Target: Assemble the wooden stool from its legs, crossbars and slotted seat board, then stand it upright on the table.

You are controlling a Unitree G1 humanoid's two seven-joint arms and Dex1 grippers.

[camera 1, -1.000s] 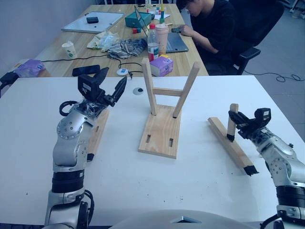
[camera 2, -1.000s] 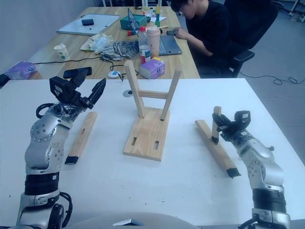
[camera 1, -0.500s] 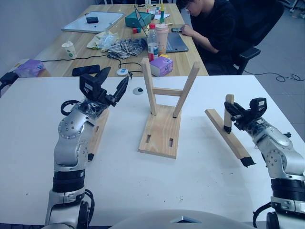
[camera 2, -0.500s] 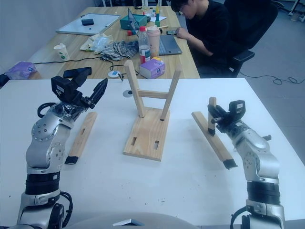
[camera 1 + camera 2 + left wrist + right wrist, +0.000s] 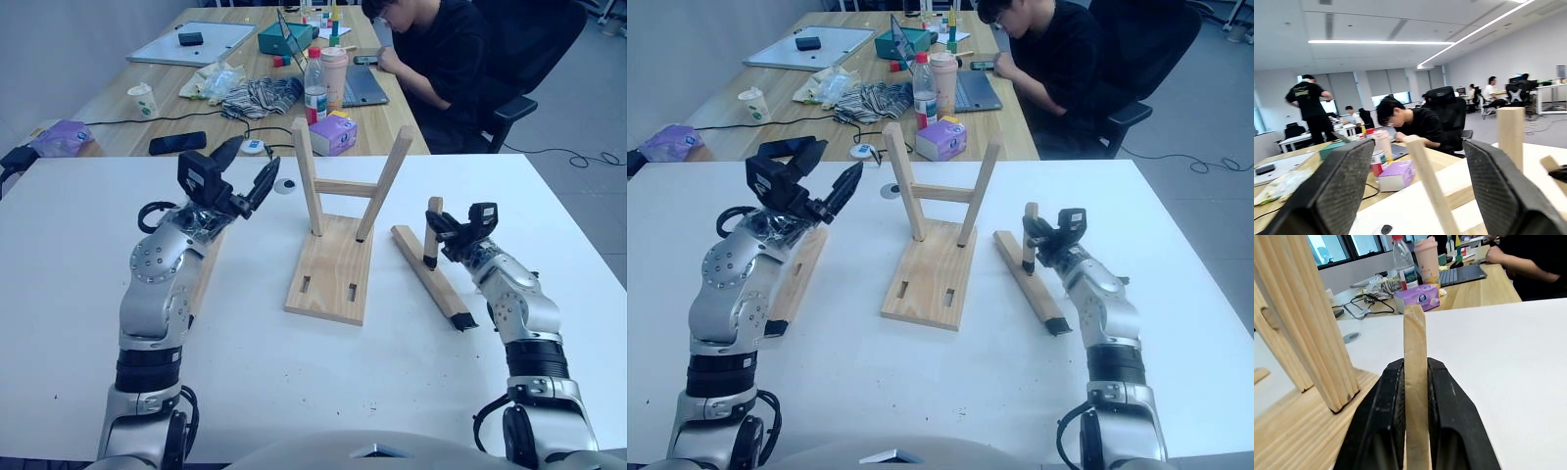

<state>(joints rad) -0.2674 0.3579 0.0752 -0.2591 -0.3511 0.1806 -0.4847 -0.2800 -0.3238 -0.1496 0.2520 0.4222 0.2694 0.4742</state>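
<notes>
Crossbar (image 5: 1415,333) stands upright, pinched inside the right claw (image 5: 1415,377).

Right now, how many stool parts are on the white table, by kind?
Seat board: 1
Legs: 4, two standing in the board, one lying flat each side
Crossbars: 2, one joining the standing legs, one in the right pincer
Total: 7
</notes>
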